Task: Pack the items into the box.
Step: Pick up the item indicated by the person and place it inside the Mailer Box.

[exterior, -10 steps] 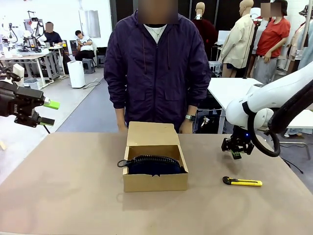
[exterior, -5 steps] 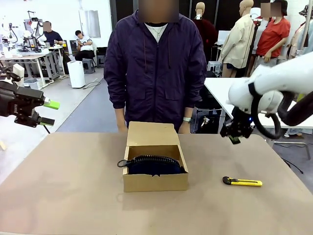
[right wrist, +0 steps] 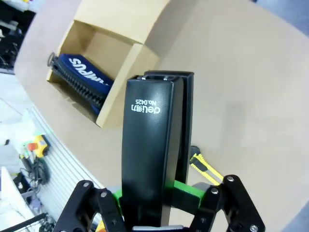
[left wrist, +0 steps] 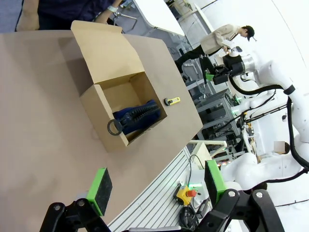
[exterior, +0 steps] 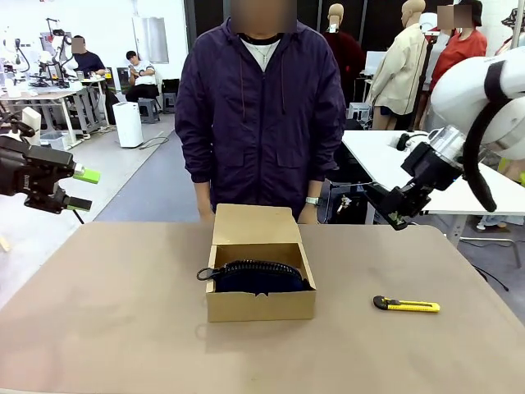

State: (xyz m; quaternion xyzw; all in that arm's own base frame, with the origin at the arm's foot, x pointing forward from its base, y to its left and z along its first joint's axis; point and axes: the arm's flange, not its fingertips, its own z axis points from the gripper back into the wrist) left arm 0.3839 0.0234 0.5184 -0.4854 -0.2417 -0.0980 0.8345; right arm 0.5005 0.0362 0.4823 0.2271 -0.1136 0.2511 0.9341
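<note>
The brown cardboard box [exterior: 261, 305] stands open mid-table with its lid flap folded back toward the person. Inside lies the dark navy pouch [exterior: 256, 277], its pull loop hanging over the left wall. The yellow-and-black utility knife [exterior: 406, 305] lies flat on the table to the box's right. My right gripper [exterior: 397, 217] hangs high above the table's right side, shut on the black stapler [right wrist: 150, 140], which stands up between its fingers. The box [right wrist: 126, 67], pouch [right wrist: 79, 76] and knife [right wrist: 205, 166] lie below it. My left gripper [exterior: 80, 188] stays open off the table's left edge, its green pads [left wrist: 100, 188] wide apart.
A person in a dark purple jacket stands at the far edge right behind the box, hands low. The brown tabletop [exterior: 123, 312] has free room left, right and in front of the box. A white table stands behind my right arm.
My right arm has lifted the stapler from just above the table to high above it. The left arm, box, pouch and knife have not moved.
</note>
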